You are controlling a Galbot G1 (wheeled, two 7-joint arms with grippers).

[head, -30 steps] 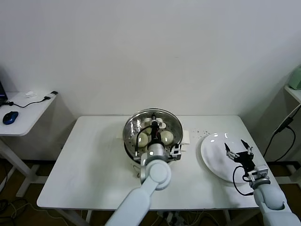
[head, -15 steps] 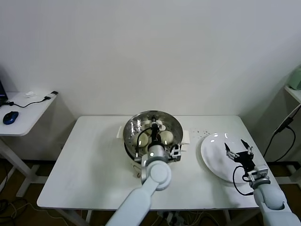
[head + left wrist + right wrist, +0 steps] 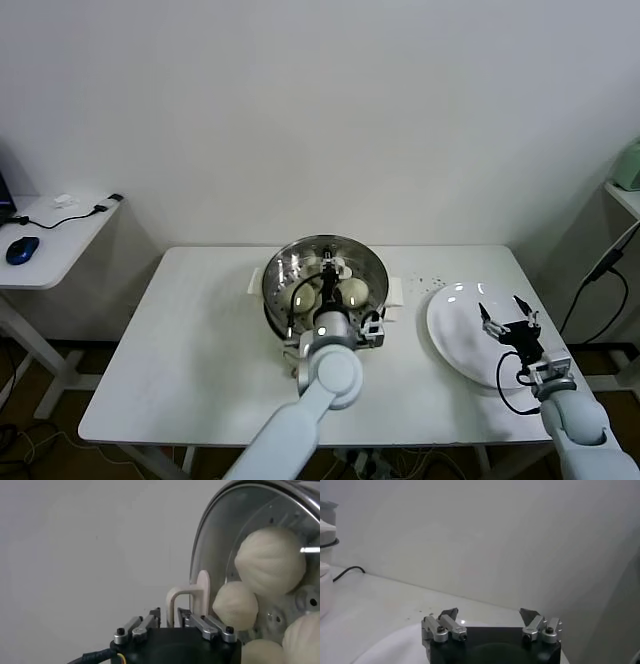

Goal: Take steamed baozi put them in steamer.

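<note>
Head view: the left gripper (image 3: 327, 272) hangs over the steamer (image 3: 278, 272) at the middle of the white table (image 3: 200, 340), its fingers close together around the white lid handle, just above the buns (image 3: 303, 294) lying inside the pot. Further right, the right gripper (image 3: 506, 319) hovers over the white plate (image 3: 450, 320) with fingers spread wide, empty.

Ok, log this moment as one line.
left gripper: opening around lid handle | lid: over steamer | baozi: in steamer | right gripper: open, over plate
</note>
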